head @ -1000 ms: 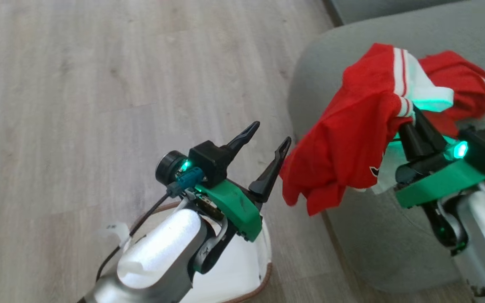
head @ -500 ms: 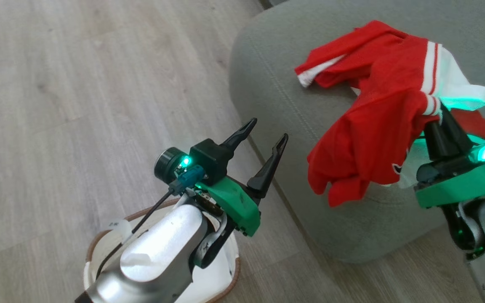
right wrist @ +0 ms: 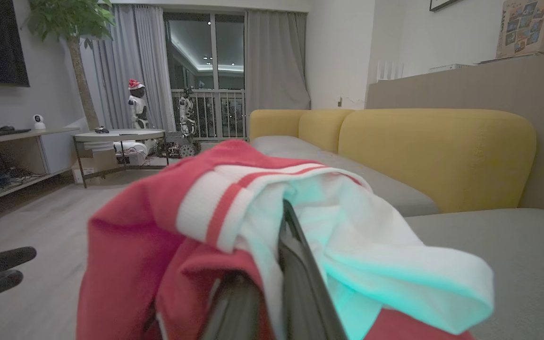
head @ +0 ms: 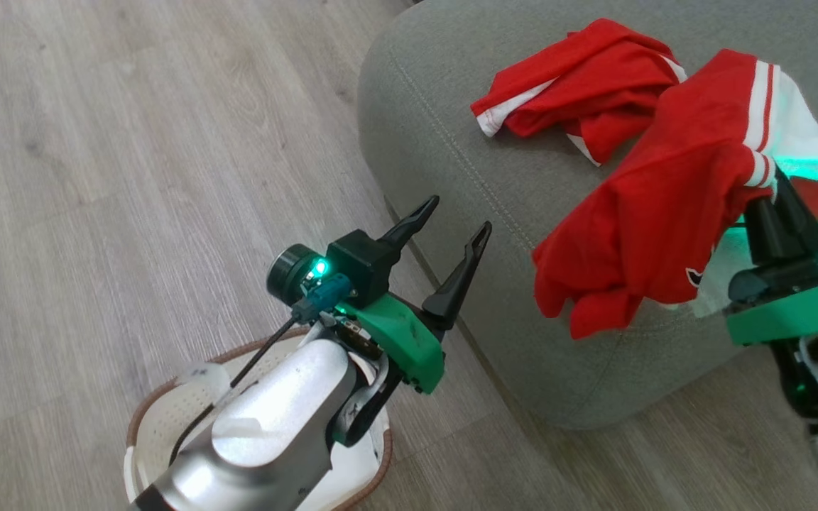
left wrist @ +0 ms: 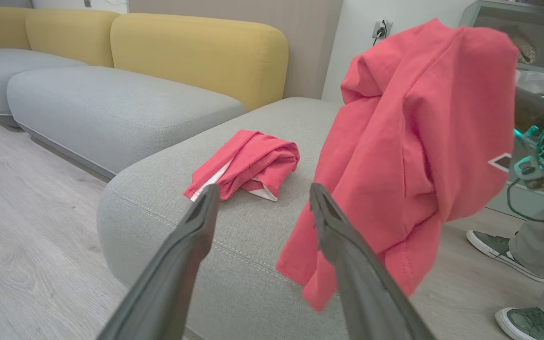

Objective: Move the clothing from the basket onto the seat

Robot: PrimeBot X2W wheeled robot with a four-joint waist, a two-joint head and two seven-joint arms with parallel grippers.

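Right gripper holds a red shirt over the sofa seat; left gripper is empty.

The right gripper (head: 771,202) is clamped on the white-striped edge of a red shirt (head: 657,220), which hangs from it over the front corner of the grey seat (head: 437,149). A second red garment (head: 579,92) lies crumpled on the seat farther back. The left gripper (head: 457,216) is spread wide, grasping nothing, beside the seat, with its forearm over the white basket (head: 160,411) on the wood floor (head: 96,177).
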